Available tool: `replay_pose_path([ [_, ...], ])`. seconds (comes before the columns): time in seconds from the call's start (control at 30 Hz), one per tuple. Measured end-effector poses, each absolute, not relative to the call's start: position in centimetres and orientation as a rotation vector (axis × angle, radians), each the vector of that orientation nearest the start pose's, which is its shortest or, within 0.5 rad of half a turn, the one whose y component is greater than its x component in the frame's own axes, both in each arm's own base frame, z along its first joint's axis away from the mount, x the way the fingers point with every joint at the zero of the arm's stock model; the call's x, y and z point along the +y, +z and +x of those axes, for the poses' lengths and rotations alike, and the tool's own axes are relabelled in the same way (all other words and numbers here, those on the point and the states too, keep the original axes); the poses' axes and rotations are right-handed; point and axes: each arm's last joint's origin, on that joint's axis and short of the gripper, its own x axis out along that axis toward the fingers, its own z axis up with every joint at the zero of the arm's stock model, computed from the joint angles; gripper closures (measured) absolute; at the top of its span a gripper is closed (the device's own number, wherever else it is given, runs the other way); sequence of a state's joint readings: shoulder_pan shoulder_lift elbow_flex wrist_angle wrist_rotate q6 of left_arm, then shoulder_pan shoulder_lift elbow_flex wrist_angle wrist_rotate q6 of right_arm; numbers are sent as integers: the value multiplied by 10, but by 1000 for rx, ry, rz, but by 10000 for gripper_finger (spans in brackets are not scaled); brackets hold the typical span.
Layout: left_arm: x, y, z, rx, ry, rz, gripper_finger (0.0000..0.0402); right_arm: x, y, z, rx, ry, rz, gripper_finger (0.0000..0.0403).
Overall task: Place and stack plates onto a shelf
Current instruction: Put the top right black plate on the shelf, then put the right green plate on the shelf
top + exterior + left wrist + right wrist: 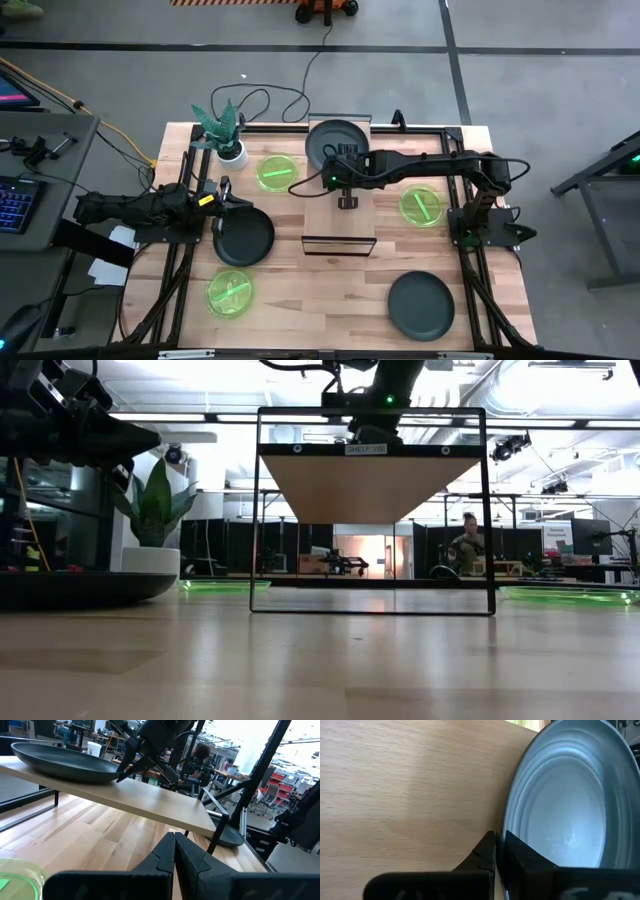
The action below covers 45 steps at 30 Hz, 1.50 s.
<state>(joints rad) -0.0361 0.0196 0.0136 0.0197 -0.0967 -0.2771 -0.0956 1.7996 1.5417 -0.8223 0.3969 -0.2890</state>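
Setting: wooden table (330, 290) in a large workshop, cables on the grey floor behind
Shelf: light board (338, 200) mid-table; one grey plate (335, 143) lay on its far end
Right gripper (340, 168): over the shelf at that plate's near rim, fingers pinching the rim
Left gripper (222, 203): in the air well above a second grey plate (243, 238) on the table, fingers pressed together
Risk: releasing carelessly could drag the shelf plate, since its far edge lay near the board's end; a rim-only pinch could let the left plate tilt and slip when lifted
Grey plates: three, the third (421, 305) at the near right
Green plates: three, all on the table
Plant (226, 131): one, far left corner
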Motion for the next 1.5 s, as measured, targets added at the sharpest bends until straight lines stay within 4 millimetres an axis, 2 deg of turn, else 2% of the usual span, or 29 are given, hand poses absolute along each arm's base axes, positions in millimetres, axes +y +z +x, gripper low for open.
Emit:
replay_pose_path([
  [0.6,-1,169,98,-22,58,-278,401,-47,273,374,1138,-290,-417,397],
  [0.8,-1,169,98,-22,59,-278,401,-47,275,375,1124,-305,-396,332],
  [0.93,-1,169,98,-22,58,-278,401,-48,282,376,1103,-314,-395,282],
  [1.07,-1,169,98,-22,59,-278,401,-48,294,378,1082,-319,-393,248],
  [1.3,-1,169,98,-23,59,-278,401,-46,319,372,1104,-300,-303,228],
  [1.5,-1,169,98,-22,59,-278,401,-33,332,349,1249,-235,-151,231],
])
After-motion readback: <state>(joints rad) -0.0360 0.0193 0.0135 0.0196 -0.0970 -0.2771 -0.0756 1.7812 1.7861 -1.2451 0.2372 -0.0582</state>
